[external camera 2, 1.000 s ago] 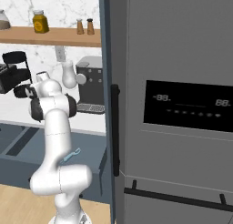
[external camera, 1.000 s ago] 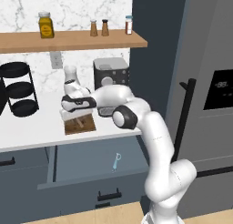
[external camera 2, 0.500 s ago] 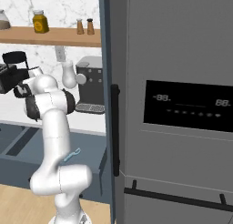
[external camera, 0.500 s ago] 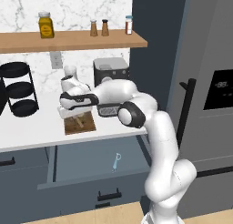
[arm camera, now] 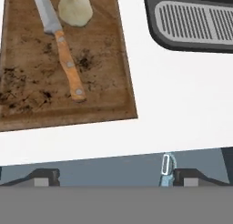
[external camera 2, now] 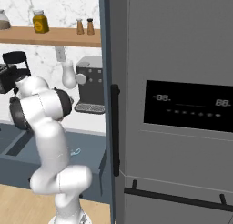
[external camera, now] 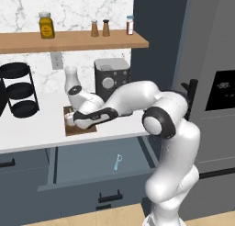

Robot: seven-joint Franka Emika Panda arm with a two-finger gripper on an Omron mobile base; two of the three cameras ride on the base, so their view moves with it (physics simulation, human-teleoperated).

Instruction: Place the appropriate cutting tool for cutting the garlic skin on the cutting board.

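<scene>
Gripper (arm camera: 111, 177): jaws spread wide, nothing betw. them, nothing held. In hand view the two dark finger tips (arm camera: 43, 176) sit at the bottom, well apart, w/ bare counter edge and open drawer showing in the gap. In left base view the gripper (external camera: 75, 121) hangs over the near part of the cutting board, arm reaching in from the right.

Cutting board (arm camera: 104, 82): dark-brown wood, flat on the white counter (arm camera: 182, 95), just beyond the finger tips in hand view. Surface scuffed w/ dark marks. In left base view a strip of board (external camera: 85, 130) shows below the hand; part of the rest hidden by it.

Knife (arm camera: 63, 57): lying flat on the board, orange-brown handle w/ rivets toward the gripper, grey blade pointing away and running off the top of hand view. Entirely on the board as far as visible.

Garlic (arm camera: 75, 9): pale cream lump, also on the board, just beside the blade, on its right in hand view (touching or a hair apart: cannot tell).

Outward: coffee machine (external camera: 112, 78) stands on the counter right of the board; its grated drip tray (arm camera: 195, 22) is top right in hand view, apart from the board. Light-blue looped tool (external camera: 117, 162) lies in the open drawer (external camera: 92, 167) below the counter; same tool (arm camera: 166, 166) seen past the counter edge in hand view. Black tiered rack (external camera: 19, 89) at far left of counter. Shelf (external camera: 73, 39) above carries a yellow jar (external camera: 45, 25) and small shakers (external camera: 100, 28).
</scene>
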